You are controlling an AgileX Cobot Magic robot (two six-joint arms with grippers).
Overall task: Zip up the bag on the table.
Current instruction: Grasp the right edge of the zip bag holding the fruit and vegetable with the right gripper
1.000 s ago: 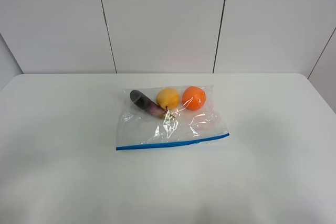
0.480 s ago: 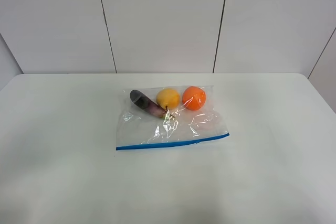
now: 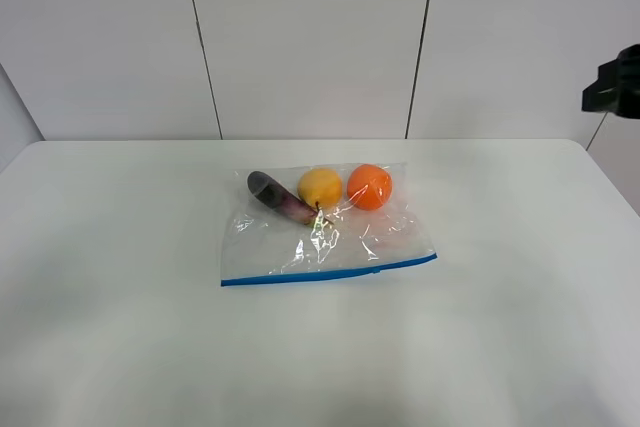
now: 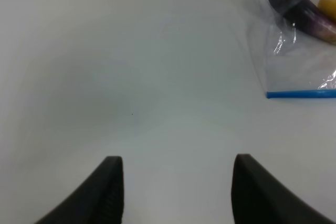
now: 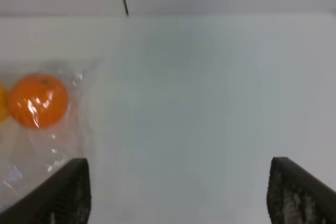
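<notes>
white table (image 3: 120, 347), zip bag (image 3: 330, 247) flat

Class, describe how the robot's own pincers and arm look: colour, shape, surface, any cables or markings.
Left pincer: two matte black fingers, broad and tapering to rounded tips. Right pincer: similar black fingers with finely ribbed inner faces. In the high view only a black boxy arm part shows. No cables or markings visible.

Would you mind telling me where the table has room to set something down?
The table is bare left of the bag, right of it, and in front of its blue zipper strip. Only the middle, under the bag, is taken.
</notes>
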